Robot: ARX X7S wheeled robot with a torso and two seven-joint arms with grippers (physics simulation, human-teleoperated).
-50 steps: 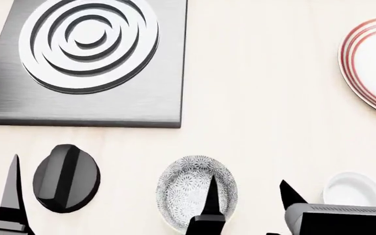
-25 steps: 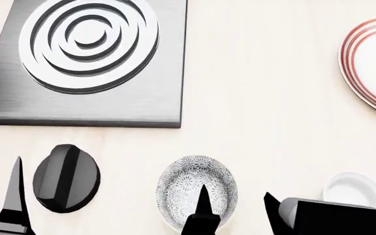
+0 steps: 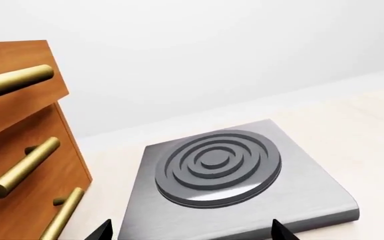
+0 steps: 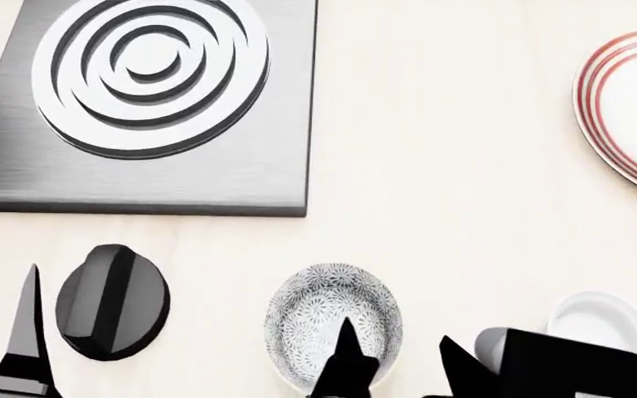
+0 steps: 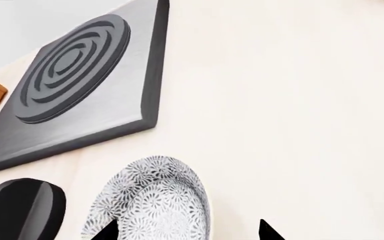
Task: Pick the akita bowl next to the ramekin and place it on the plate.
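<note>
We log the right gripper (image 4: 398,358) first: its two dark fingertips stand spread wide, holding nothing. One fingertip (image 4: 347,344) overlaps the akita bowl (image 4: 334,325) on the bowl's ramekin side; the other sits over bare counter between the bowl and the ramekin (image 4: 600,322). We judge the bowl's near wall lies in the gap between them, though height above the rim cannot be read from the head view.

In the right wrist view the bowl fills the space by one fingertip and reaches toward the middle of the gap, so we read the bowl as off-centre in the claw, shifted away from the ramekin. The bowl is round, so no long axis constrains the approach; only the rim crossing matters.

Taking the bowl as landmark: the ramekin stands near it, apart, not touching. A black knob (image 4: 112,300) lies on the bowl's opposite side. The burner plate (image 4: 142,108) lies beyond the bowl. The plate (image 4: 630,108) lies well apart, beyond the ramekin, partly cut by the frame edge.

The left gripper (image 3: 188,231) shows only two tips, spread, empty; it is past the knob, farther from the bowl than the right.
</note>
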